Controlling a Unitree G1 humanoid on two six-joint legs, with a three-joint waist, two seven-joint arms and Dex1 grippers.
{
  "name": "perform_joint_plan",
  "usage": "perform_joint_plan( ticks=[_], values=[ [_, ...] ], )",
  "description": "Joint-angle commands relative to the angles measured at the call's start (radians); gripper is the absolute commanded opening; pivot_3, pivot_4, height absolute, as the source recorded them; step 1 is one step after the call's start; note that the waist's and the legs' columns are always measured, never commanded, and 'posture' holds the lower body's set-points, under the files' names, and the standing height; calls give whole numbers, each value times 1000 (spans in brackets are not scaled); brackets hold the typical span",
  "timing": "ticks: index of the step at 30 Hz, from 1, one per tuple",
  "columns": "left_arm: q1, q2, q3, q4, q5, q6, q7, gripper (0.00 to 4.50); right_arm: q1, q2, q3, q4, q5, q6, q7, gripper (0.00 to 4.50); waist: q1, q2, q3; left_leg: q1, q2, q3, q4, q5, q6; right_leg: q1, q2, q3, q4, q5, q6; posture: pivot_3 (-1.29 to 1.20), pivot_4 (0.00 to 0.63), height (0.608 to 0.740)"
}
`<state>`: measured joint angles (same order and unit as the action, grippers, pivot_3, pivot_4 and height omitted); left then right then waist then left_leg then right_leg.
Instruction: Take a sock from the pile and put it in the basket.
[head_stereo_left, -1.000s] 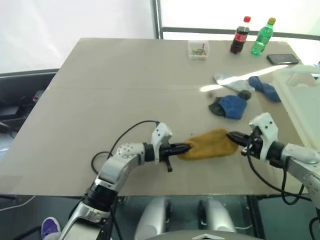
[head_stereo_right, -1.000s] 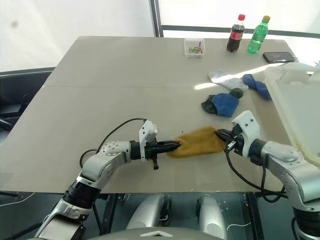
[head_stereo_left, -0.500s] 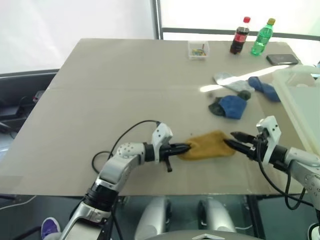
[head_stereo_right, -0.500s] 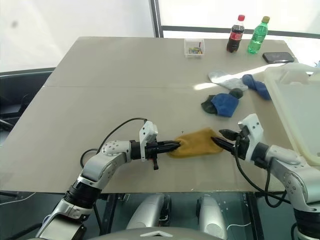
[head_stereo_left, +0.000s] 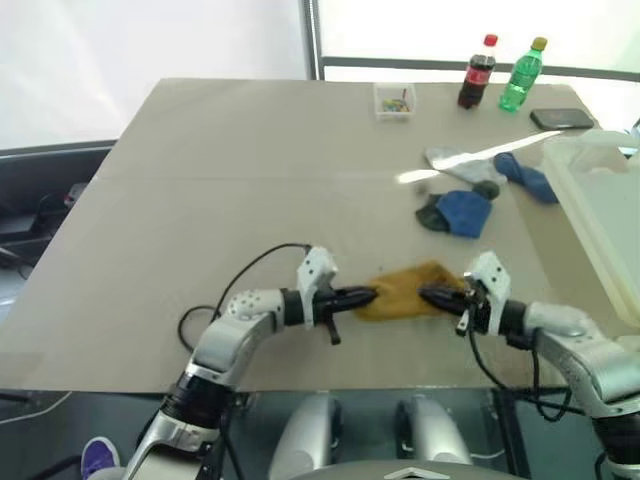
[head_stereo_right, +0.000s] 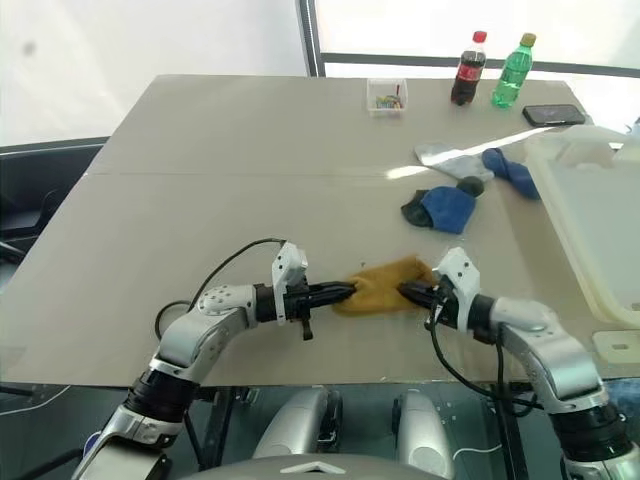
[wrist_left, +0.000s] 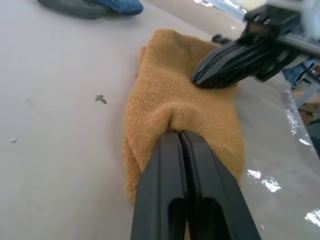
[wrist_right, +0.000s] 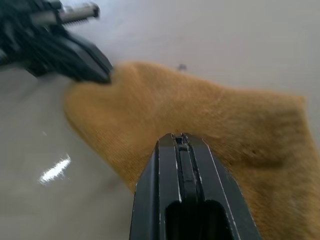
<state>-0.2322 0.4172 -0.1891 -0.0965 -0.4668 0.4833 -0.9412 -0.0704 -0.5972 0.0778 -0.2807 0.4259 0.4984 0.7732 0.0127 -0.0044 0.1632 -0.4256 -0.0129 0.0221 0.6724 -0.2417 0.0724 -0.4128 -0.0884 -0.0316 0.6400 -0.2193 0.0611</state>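
A mustard yellow sock (head_stereo_left: 403, 289) lies bunched near the table's front edge, apart from the pile (head_stereo_left: 465, 210) of blue, dark and grey socks farther back on the right. My left gripper (wrist_left: 180, 132) is shut on the sock's left end. My right gripper (wrist_right: 180, 136) comes in from the other side and is shut, its tips pressed into the fabric near the sock's middle. The two grippers point at each other, a short way apart. The whitish basket (head_stereo_left: 580, 215) stands at the table's right edge.
At the back of the table stand a cola bottle (head_stereo_left: 477, 72), a green bottle (head_stereo_left: 522, 74), a small clear box (head_stereo_left: 396, 100) of colourful bits and a dark phone (head_stereo_left: 562, 118). The table's front edge runs just below both grippers.
My right gripper let go of the sock's right end, opened, moved left and down, then shut nearer the sock's middle. The sock now lies shorter and more bunched. The left gripper kept still.
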Motion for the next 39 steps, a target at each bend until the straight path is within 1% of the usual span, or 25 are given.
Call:
perform_joint_plan(
  ticks=[1,2,3,4,5,6,7,9,10,13,15,16,19,23,29,36,39],
  values=[
    [8,35,113,-137,-149,120,6,1311,-16,5,-15,12,-12,-26,7,0,0,0,0,0,0,0,0,0,0,0,0,0,0,0,0,0,150,729],
    [14,47,132,-157,-168,145,16,1679,-17,2,-11,12,-15,-23,11,0,1,0,0,0,0,0,0,0,0,0,0,0,0,0,0,0,150,729],
    [23,63,152,-178,-194,179,23,2244,-18,0,-4,18,-23,-24,16,0,1,0,0,1,0,0,0,0,0,0,0,0,1,0,0,0,150,729],
    [34,82,169,-194,-224,217,22,2494,-20,0,2,24,-31,-28,18,0,1,0,0,1,0,0,0,0,0,0,0,0,1,0,0,0,150,729],
    [43,95,186,-207,-249,253,28,2887,-21,2,7,30,-38,-32,20,0,0,0,0,1,0,0,0,0,0,0,0,0,1,0,0,0,150,729],
    [52,110,201,-217,-273,289,34,3489,-22,5,11,33,-42,-35,21,0,0,0,0,1,0,0,0,0,0,0,0,0,1,0,0,0,150,729],
    [61,126,211,-232,-291,323,44,3672,-22,9,15,30,-46,-35,19,0,0,0,0,1,0,0,0,0,0,1,0,0,1,0,0,0,150,729],
    [75,143,233,-259,-334,396,80,4378,-19,17,24,24,-53,-35,16,0,0,0,0,1,0,0,0,0,0,1,0,0,1,0,0,0,150,729],
    [79,149,241,-271,-358,439,103,4449,-16,20,27,21,-57,-35,14,0,0,0,0,2,0,0,0,0,0,1,0,0,1,0,0,0,150,729],
    [65,159,233,-288,-379,601,226,4449,-11,27,30,10,-62,-32,9,0,1,0,0,4,0,0,0,0,0,2,0,0,1,-1,-2,0,150,729],
    [26,206,178,-297,-335,756,318,4449,-3,32,29,-6,-60,-25,5,0,2,-2,0,5,0,0,0,0,0,2,0,1,1,-2,-3,0,150,729],
    [8,196,184,-277,-353,805,337,4449,6,33,31,-15,-62,-26,3,0,2,-3,-1,5,0,0,0,0,0,2,1,1,2,-2,-2,0,150,729],
    [-68,129,257,-199,-437,964,377,4449,22,40,39,-24,-71,-30,-4,0,0,-2,-2,12,0,0,-1,0,0,8,1,1,2,-3,-3,0,150,729],
    [-135,57,292,-148,-463,1104,422,4449,32,49,43,-29,-80,-30,-13,0,0,-3,-2,12,0,0,-1,0,0,8,1,1,2,-2,-2,0,150,729],
    [-205,-52,286,-47,-566,1131,495,4449,33,50,46,-36,-89,-24,-17,0,2,-5,-3,12,-1,0,-1,0,-1,9,1,1,1,-1,-1,0,150,729],
    [-237,-110,316,61,-695,1131,573,4449,21,58,47,-30,-95,-21,-20,0,1,-5,-3,11,0,0,-1,0,-1,8,0,2,2,-3,-4,0,150,729],
    [-251,-147,342,95,-718,1131,597,4449,13,63,46,-25,-95,-17,-20,0,1,-5,-3,11,0,0,-1,0,-1,8,-1,2,1,-3,-4,0,150,729]
  ],
)
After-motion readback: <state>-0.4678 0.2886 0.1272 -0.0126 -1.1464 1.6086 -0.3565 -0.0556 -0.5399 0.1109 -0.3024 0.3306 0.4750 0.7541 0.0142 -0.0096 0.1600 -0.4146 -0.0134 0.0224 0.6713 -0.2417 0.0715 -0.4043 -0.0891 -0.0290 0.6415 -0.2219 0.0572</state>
